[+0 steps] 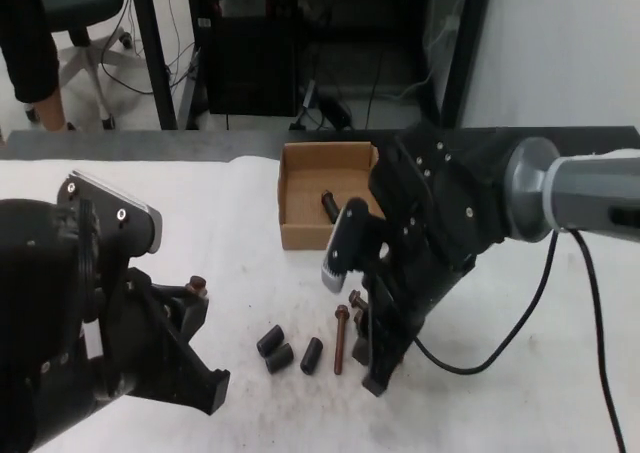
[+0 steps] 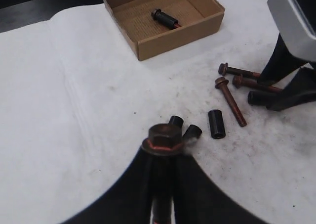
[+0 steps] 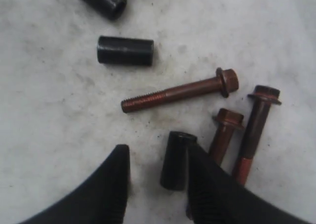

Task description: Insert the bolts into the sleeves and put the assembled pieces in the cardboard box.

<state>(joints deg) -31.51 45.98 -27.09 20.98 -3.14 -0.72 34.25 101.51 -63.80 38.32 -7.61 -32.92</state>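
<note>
Bolts point(image 3: 180, 91) are lying loose on the white sheet point(image 1: 230, 223) that is covering the bench, three of them, all rusty brown. One is lying by itself with its threaded end pointing away from the other two, which are lying side by side just beside my right gripper point(image 3: 158, 152). I am holding that gripper low over the sheet with its fingers apart. A black sleeve point(image 3: 176, 159) is sitting in the gap, leaning against one finger and staying clear of the other.

Three more sleeves point(image 2: 216, 124) are lying near the loose bolts. Two of them are resting close together on the side nearer my left arm, and the third is lying between that pair and the lone bolt.

My left gripper point(image 2: 163, 157) is clamping a fourth bolt point(image 2: 160, 137) by its shank, with the hexagonal head sticking out past the fingertips. I am keeping it on the left side of the bench, well apart from my right gripper.

Farther back on the sheet, the cardboard box point(image 2: 173, 36) is standing open beyond the loose parts. One assembled piece point(image 2: 165, 18), a bolt seated in a black sleeve, is lying on its floor.
</note>
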